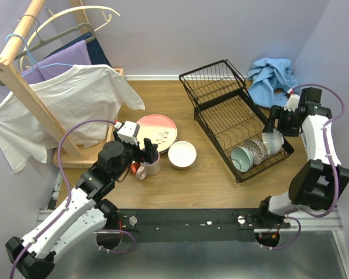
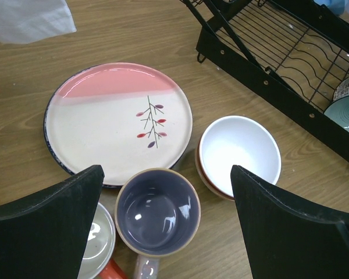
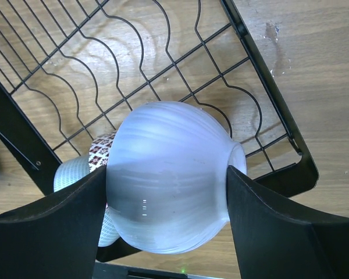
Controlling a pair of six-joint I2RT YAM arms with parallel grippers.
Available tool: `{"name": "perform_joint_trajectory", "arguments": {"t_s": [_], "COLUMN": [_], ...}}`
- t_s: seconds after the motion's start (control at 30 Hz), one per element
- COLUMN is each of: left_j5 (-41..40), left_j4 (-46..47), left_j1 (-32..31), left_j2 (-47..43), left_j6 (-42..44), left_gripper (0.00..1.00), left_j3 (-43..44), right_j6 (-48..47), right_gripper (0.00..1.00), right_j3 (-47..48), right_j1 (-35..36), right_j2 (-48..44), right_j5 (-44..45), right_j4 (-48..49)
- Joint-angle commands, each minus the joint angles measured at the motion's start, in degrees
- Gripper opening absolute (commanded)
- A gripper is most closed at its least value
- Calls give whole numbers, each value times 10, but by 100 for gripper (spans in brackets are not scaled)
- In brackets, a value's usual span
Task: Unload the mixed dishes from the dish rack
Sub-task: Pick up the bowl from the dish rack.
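Observation:
The black wire dish rack (image 1: pixel 227 110) runs diagonally at centre right. At its near end stand a pale-green bowl (image 1: pixel 241 158), a patterned bowl (image 1: pixel 257 150) and a white ribbed bowl (image 1: pixel 272 141). My right gripper (image 3: pixel 168 192) is shut on the white bowl (image 3: pixel 168 180), with a finger pressed on each side, over the rack's wires (image 3: pixel 163 52). The patterned bowl (image 3: pixel 102 154) shows behind it. My left gripper (image 2: pixel 166 226) is open above the purple-inside mug (image 2: pixel 157 211), not touching it. On the table are the pink-and-cream leaf plate (image 2: pixel 119 122), a small white bowl (image 2: pixel 238 154) and an orange mug (image 2: pixel 96 244).
A wooden clothes stand (image 1: pixel 23 70) with a white T-shirt (image 1: pixel 64 104) and hangers fills the back left, close to the plate. A blue cloth (image 1: pixel 273 75) lies at the back right, behind the rack. The rack's far basket section (image 1: pixel 212 78) holds nothing.

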Motion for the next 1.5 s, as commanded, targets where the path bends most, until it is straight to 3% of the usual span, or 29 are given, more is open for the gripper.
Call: {"name": "perform_joint_trajectory", "arguments": {"t_s": [0.0,0.37,0.63,0.87,1.13,1.47], "left_j5": [10,41,76,127,176,173], "left_j4": [11,27,49,104,197,256], "left_j1": [-3,-3,-3,-3,-11,-48], "left_j2": [0,25,72,149,250,378], "left_j6": [-1,-20,-50,-89,-153,-197], "left_gripper": [99,99,99,99,99,98], "left_j3": [-4,14,53,86,130,195], "right_j6": [34,135,224,321,427,558], "right_gripper": [18,17,16,15,15,15], "right_j3": [4,-1,-65,-132,-204,-297], "right_j1": [2,2,2,13,72,139], "right_j2": [-30,-77,-125,-163,-199,-237], "right_j5": [-1,-62,-165,-242,-299,-333], "right_j4": [38,152,254,357,473,621]}}
